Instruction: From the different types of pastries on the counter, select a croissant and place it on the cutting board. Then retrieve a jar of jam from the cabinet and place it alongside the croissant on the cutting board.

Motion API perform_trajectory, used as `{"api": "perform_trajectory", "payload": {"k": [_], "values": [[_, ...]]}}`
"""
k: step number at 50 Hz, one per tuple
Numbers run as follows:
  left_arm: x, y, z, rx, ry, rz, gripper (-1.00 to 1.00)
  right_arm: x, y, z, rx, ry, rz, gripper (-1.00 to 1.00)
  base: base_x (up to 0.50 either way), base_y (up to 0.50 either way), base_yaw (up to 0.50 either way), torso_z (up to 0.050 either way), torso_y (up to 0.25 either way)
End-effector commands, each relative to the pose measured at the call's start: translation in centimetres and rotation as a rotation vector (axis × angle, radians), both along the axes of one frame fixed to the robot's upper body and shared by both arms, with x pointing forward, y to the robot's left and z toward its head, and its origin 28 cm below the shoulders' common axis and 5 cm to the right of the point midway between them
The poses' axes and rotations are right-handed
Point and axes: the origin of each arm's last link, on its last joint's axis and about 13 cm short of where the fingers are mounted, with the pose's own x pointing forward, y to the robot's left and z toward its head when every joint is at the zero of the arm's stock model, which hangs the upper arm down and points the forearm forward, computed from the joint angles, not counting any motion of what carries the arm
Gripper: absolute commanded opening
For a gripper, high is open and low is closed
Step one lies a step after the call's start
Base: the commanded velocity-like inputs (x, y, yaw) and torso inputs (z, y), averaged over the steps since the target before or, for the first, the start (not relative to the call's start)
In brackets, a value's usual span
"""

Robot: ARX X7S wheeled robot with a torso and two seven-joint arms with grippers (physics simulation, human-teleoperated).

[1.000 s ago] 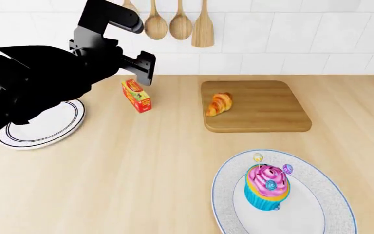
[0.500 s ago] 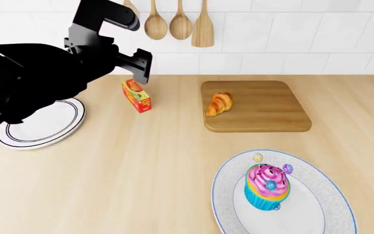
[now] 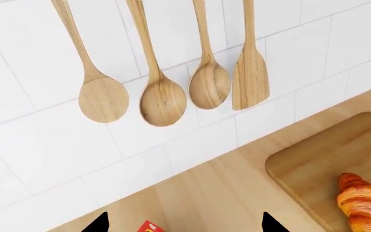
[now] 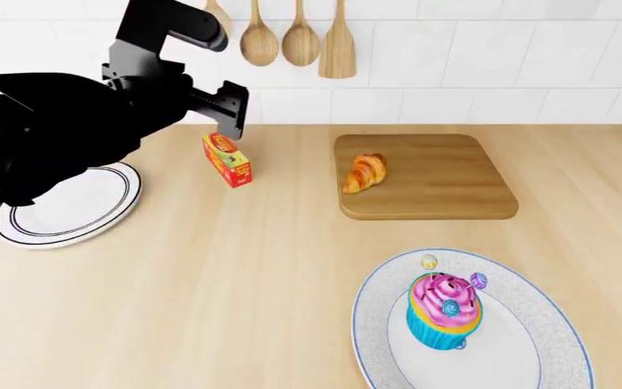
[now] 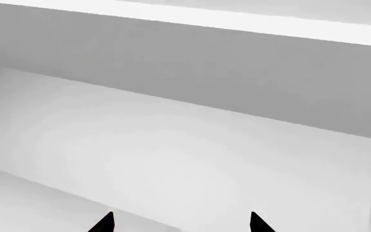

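The croissant [image 4: 365, 173] lies on the left part of the cutting board [image 4: 440, 186] on the counter [image 4: 236, 267]; both also show in the left wrist view, the croissant [image 3: 364, 203] on the board [image 3: 327, 159]. The cupcake [image 4: 443, 309] stands on a blue-rimmed plate [image 4: 538, 324] at the front right. My left gripper [image 4: 233, 109] is raised above the counter near the wall, open and empty, its fingertips [image 3: 98, 224] wide apart. My right gripper [image 5: 180, 224] is open and empty, facing plain grey-white surfaces; it is not in the head view. The jar of jam is out of view.
A small red and yellow box [image 4: 227, 160] stands just below my left gripper and shows in the left wrist view [image 3: 150, 226]. An empty white plate [image 4: 95, 207] lies at the left. Wooden spoons and a spatula [image 4: 338, 40] hang on the tiled wall.
My left arm has drawn only very slightly to the left. Croissant, board and cupcake have not moved.
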Motion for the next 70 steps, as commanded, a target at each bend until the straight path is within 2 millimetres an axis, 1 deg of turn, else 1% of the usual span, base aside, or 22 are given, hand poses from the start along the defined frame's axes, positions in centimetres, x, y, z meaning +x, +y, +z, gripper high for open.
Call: {"api": "perform_trajectory", "payload": {"k": [1, 5, 27, 32, 44, 49, 70], "values": [[0.0, 0.2, -0.1, 0.002, 0.004, 0.007, 1.00, 0.7, 0.0, -0.8, 0.057, 0.093, -0.013, 1.00, 0.00, 0.00, 0.00, 0.000, 0.000], [0.0, 0.2, -0.2, 0.004, 0.007, 0.010, 1.00, 0.9, 0.0, -1.3, 0.074, 0.153, -0.014, 1.00, 0.00, 0.00, 0.00, 0.000, 0.000], [-0.2, 0.5, -0.4, -0.003, 0.013, 0.021, 1.00, 1.7, 0.1, -1.8, 0.082, 0.208, -0.079, 1.00, 0.00, 0.00, 0.00, 0.000, 0.000], [-0.2, 0.6, -0.3, -0.004, 0.013, 0.023, 1.00, 1.9, 0.1, -2.1, 0.068, 0.248, -0.089, 1.00, 0.00, 0.00, 0.00, 0.000, 0.000], [-0.2, 0.6, -0.4, -0.005, 0.015, 0.026, 1.00, 2.3, 0.9, -2.4, 0.064, 0.286, 0.024, 1.00, 0.00, 0.00, 0.00, 0.000, 0.000], [-0.2, 0.6, -0.4, -0.004, 0.015, 0.026, 1.00, 2.6, 1.2, -2.6, 0.064, 0.297, 0.036, 1.00, 0.00, 0.00, 0.00, 0.000, 0.000], [-0.2, 1.0, -0.6, -0.002, 0.019, 0.033, 1.00, 4.4, 1.2, -3.7, 0.045, 0.348, -0.052, 1.00, 0.00, 0.00, 0.00, 0.000, 0.000]]}}
